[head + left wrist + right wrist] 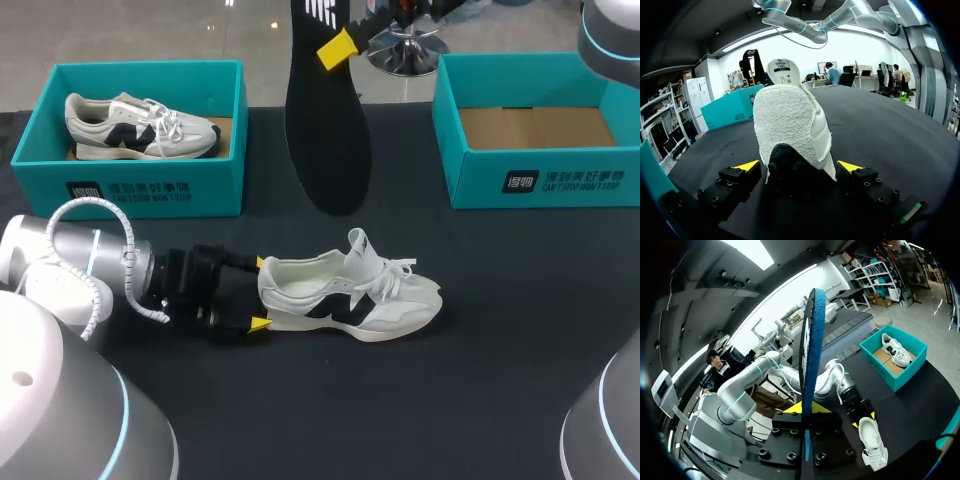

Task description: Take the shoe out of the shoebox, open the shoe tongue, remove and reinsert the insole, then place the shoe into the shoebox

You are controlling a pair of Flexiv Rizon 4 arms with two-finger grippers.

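A white sneaker [350,295] with a dark side mark lies on its sole in the middle of the black table, toe to the right and tongue pulled up. My left gripper [261,293] is at its heel, open, one yellow tip on each side. In the left wrist view the heel [792,127] fills the space between the fingers [747,165] with a small gap. My right gripper [335,45] is raised over the table's far side, shut on a black insole [325,130] that hangs upright. Seen edge-on, the insole [810,365] sits between the right gripper [807,409] tips.
A teal shoebox [130,185] at the back left holds a second white sneaker [140,125]. Another teal shoebox [560,180] at the back right shows only its cardboard floor. Bare black table lies in front of the shoe.
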